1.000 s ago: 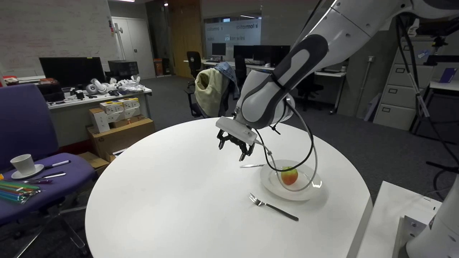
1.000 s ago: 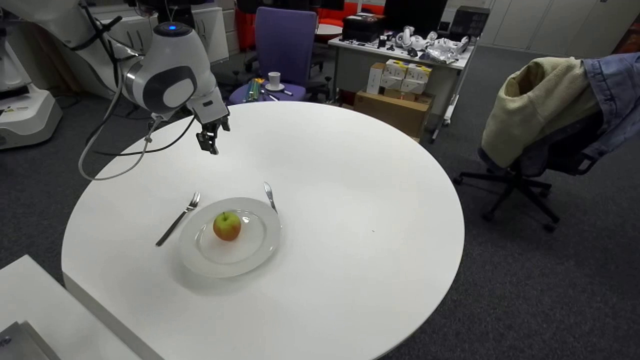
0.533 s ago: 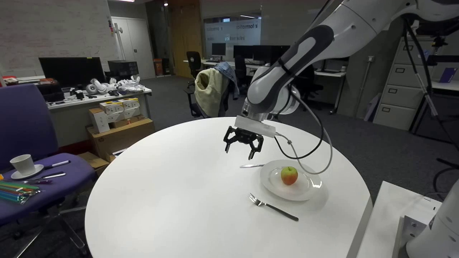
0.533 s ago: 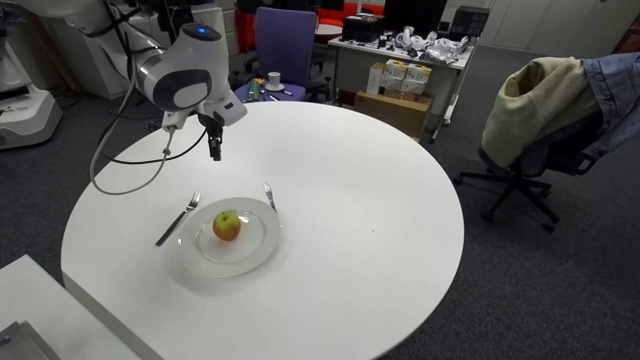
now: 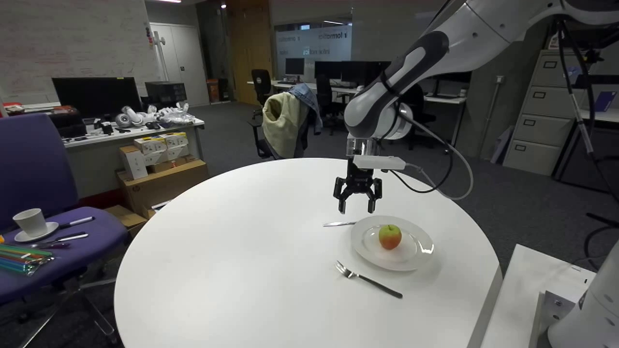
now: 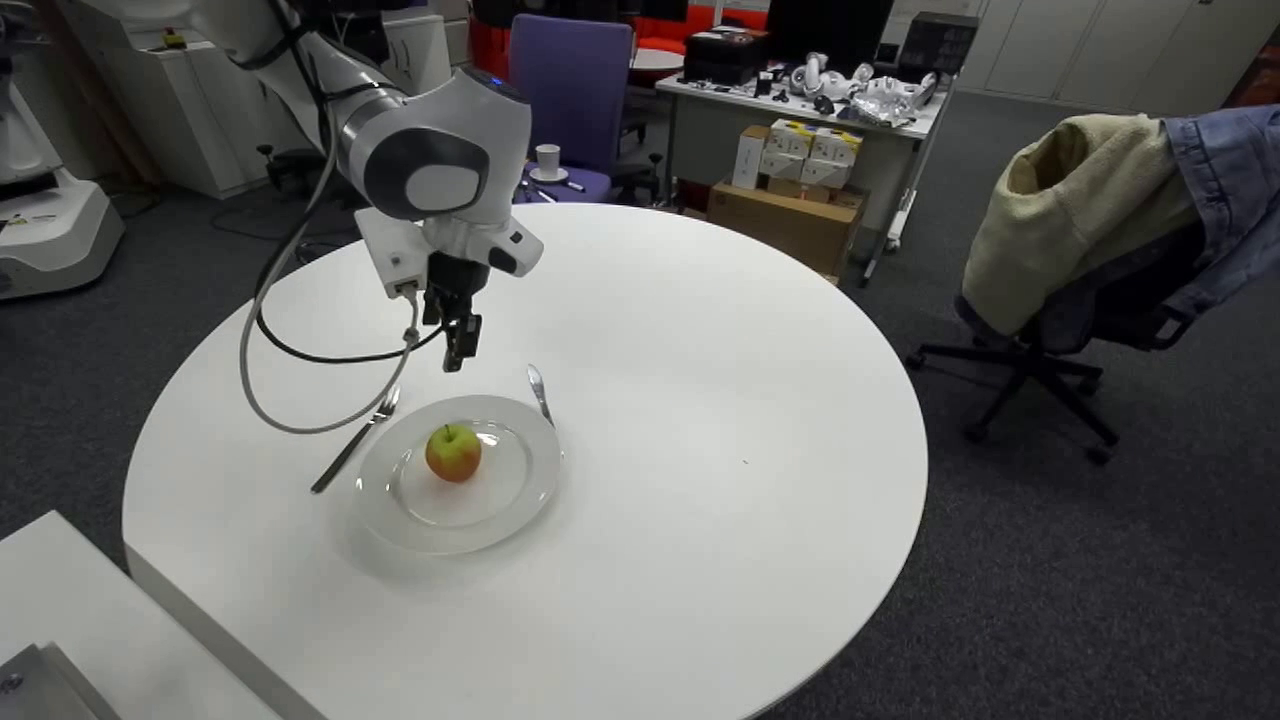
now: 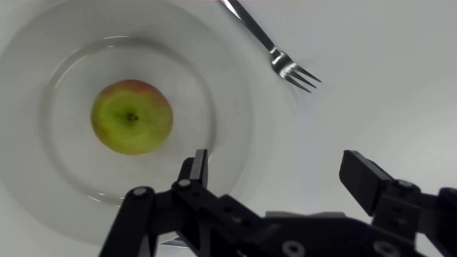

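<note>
A red and green apple sits on a white plate in both exterior views. In the wrist view the apple lies to the left of the jaws, stem up. My gripper points down above the table, just behind the plate, with its fingers wide apart and nothing between them. Seen from the wrist, the left finger overlaps the plate's rim, and the right one is over bare table. A fork and a knife lie on either side of the plate; in the wrist view the gripper mostly hides the knife.
Cables loop down from the wrist over the table near the fork. The round white table has a purple chair beside it, carrying a cup and pens. Another chair with a cream jacket stands by the table.
The gripper has come closer to the plate and turned from a tilted pose to pointing down. Its jaws stayed apart. Apple, plate, fork and knife have kept their places.
</note>
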`<state>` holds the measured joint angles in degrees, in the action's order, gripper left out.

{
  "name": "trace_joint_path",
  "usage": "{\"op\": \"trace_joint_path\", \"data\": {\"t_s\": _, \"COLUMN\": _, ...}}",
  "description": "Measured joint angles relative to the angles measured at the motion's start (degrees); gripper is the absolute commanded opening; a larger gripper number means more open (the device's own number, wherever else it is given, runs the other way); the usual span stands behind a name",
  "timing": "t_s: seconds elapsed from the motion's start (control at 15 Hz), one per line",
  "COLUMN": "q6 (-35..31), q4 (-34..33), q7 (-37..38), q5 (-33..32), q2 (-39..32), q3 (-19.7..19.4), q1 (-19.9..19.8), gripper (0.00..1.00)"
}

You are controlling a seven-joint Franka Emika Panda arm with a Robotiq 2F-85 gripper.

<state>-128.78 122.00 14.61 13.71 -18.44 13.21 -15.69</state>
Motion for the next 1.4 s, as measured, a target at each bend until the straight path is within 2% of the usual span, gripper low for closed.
{"op": "trace_joint_path", "data": {"t_s": 0.2, "q6": 5.7, "q4": -2.0, "q7": -0.5, "q5": -7.6, "q2": 0.0, "q3": -6.9, "q1": 6.3, "gripper": 1.00}}
{"op": "trace_joint_path", "data": {"t_s": 0.4, "q6": 7.4, "q4": -3.3, "q7": -0.5, "q5": -16.2, "q2": 0.0, "q3": -10.8, "q1": 11.1, "gripper": 1.00}}
{"op": "trace_joint_path", "data": {"t_s": 0.47, "q6": 7.4, "q4": -3.3, "q7": -0.4, "q5": -16.3, "q2": -0.1, "q3": -11.4, "q1": 12.0, "gripper": 1.00}}
{"op": "trace_joint_path", "data": {"t_s": 0.87, "q6": 7.3, "q4": -3.3, "q7": -0.3, "q5": -16.6, "q2": -0.8, "q3": -12.5, "q1": 12.9, "gripper": 1.00}}
{"op": "trace_joint_path", "data": {"t_s": 1.2, "q6": 7.3, "q4": -4.0, "q7": 6.8, "q5": -26.1, "q2": -2.7, "q3": -17.1, "q1": 16.1, "gripper": 1.00}}
{"op": "trace_joint_path", "data": {"t_s": 1.4, "q6": 7.2, "q4": -5.5, "q7": 8.9, "q5": -28.7, "q2": -4.1, "q3": -19.6, "q1": 16.3, "gripper": 1.00}}
